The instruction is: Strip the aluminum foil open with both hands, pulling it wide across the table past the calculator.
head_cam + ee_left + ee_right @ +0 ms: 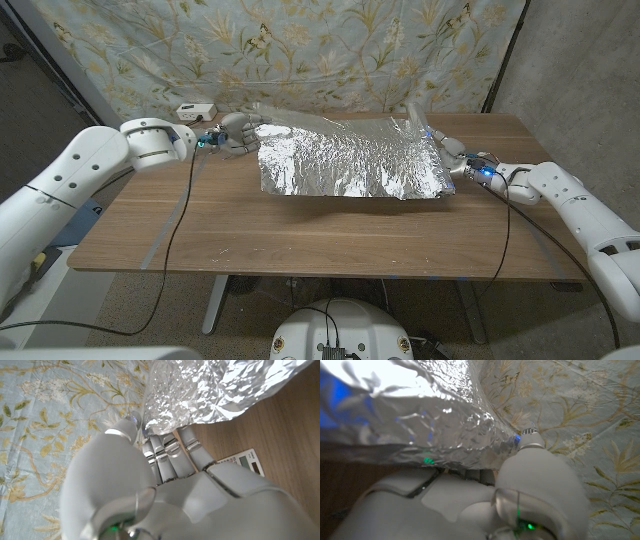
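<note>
The left hand (pixel 236 133) grips one end of the aluminum foil sheet (pixel 350 155), its fingers (pixel 172 452) tucked under the crinkled edge. The right hand (pixel 452 155) holds the opposite end, fingers apparently clamped on it, though the blurred right wrist view hides the contact. Between them the foil hangs spread above the wooden table (pixel 300 235). A white calculator (pixel 242 460) lies on the table just beside the left hand; its key markings are too small to read.

Head camera looks down over the whole table (pixel 330 235) from above; both wrist cameras sit close behind their hands — all three share the foil (pixel 350 158).
</note>
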{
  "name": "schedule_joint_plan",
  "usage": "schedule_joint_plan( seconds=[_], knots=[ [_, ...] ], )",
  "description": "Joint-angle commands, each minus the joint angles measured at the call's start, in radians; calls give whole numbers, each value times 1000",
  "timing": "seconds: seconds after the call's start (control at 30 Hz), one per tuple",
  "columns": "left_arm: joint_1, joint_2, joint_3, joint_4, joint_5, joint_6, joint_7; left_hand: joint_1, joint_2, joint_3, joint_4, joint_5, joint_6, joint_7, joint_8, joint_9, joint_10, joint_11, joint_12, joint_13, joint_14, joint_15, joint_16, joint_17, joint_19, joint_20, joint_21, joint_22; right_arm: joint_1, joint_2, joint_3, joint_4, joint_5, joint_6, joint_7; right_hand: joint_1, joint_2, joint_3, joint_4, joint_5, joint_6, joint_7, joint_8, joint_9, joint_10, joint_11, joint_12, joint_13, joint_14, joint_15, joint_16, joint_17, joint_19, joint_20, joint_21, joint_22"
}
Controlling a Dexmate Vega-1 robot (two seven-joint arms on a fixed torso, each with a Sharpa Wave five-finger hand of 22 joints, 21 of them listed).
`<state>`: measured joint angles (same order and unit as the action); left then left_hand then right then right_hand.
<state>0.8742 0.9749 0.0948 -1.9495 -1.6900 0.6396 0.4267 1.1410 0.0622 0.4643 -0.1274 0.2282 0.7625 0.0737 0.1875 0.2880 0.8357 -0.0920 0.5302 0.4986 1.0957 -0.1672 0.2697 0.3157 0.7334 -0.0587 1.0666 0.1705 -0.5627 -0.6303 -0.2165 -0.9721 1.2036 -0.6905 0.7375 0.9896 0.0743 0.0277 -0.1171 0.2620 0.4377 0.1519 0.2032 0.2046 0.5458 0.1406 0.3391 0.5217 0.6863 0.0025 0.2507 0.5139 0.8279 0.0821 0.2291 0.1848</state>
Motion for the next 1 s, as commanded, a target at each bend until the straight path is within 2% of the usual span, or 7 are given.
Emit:
schedule_joint_plan(
  seconds=[0.03, 0.17, 0.23, 0.3, 0.43, 0.77, 1.0],
  knots=[
    [36, -5, -16, 6, 6, -38, -59, -58, -15, -10, 21, -11, -49, 8, -2, -7, -40, 16, -46, -21, -50, 37, -18, -8, -31, 17, -15, 0, 5, 2, -14, -17, 2, -3, -15, 1, 7, -2, -2, -2, 11, 43, -1, 2, 6, -1, -1, 5, 1, -3, -5, 1, 2, -3, 2, 5],
    [25, -12, -3, 17, 9, -34, -75, -104, -20, -19, 34, -17, -89, 18, -2, -16, -91, 50, -93, -39, -92, 62, -31, -18, -56, 42, -32, 0, 8, 4, -19, -13, 0, -3, -13, -1, 7, -3, -1, -3, 10, 39, -2, 2, 6, -2, -2, 6, -1, -3, -6, 1, -1, -4, 1, 5],
    [17, -15, 4, 22, 16, -33, -89, -114, -30, -22, 29, -19, -100, 16, 2, -20, -103, 58, -111, -46, -130, 87, -44, -25, -76, 55, -43, 0, 9, 5, -20, -9, -1, 0, -7, 1, 7, -3, -2, -3, 10, 41, -2, 2, 7, -1, -1, 6, 0, -3, -6, 1, 1, -3, 1, 5],
    [11, -19, 11, 27, 21, -31, -103, -136, -28, -21, 28, -21, -129, 21, 4, -29, -158, 82, -157, -61, -208, 133, -64, -35, -118, 86, -68, 0, 9, 5, -21, -8, -1, 1, -6, 3, 7, -3, -3, -3, 10, 39, -2, 2, 6, -1, -2, 6, 0, -2, -6, 2, 0, -4, 1, 5],
    [6, -28, 19, 31, 24, -31, -112, -152, -26, -19, 26, -22, -149, 26, 5, -36, -189, 99, -187, -71, -256, 171, -73, -44, -143, 106, -87, 0, 9, 3, -21, -5, -3, 5, -3, 2, 8, -3, -3, -4, 12, 40, -2, 2, 8, -4, -1, 7, 0, -2, -6, 2, 1, -2, 1, 5],
    [-13, -62, 44, 72, 46, -40, -177, -198, -39, -25, 23, -27, -203, 34, 1, -51, -257, 141, -249, -93, -368, 242, -85, -72, -198, 143, -134, -1, 7, -7, -20, -14, -4, -1, -12, 4, 9, -3, -4, -5, 14, 40, -1, 2, 12, 1, -1, 6, 2, 0, -5, 4, 3, -2, 2, 5],
    [-17, -77, 48, 89, 47, -37, -194, -207, -41, -26, 21, -28, -213, 34, 2, -54, -269, 148, -261, -99, -381, 248, -82, -80, -208, 148, -145, -1, 14, -5, -23, -10, -6, -2, -12, -4, 3, -9, -1, -7, 12, 40, -3, 2, 8, -1, -3, 7, -2, -1, -8, 3, -2, -2, 0, 5]
  ],
)
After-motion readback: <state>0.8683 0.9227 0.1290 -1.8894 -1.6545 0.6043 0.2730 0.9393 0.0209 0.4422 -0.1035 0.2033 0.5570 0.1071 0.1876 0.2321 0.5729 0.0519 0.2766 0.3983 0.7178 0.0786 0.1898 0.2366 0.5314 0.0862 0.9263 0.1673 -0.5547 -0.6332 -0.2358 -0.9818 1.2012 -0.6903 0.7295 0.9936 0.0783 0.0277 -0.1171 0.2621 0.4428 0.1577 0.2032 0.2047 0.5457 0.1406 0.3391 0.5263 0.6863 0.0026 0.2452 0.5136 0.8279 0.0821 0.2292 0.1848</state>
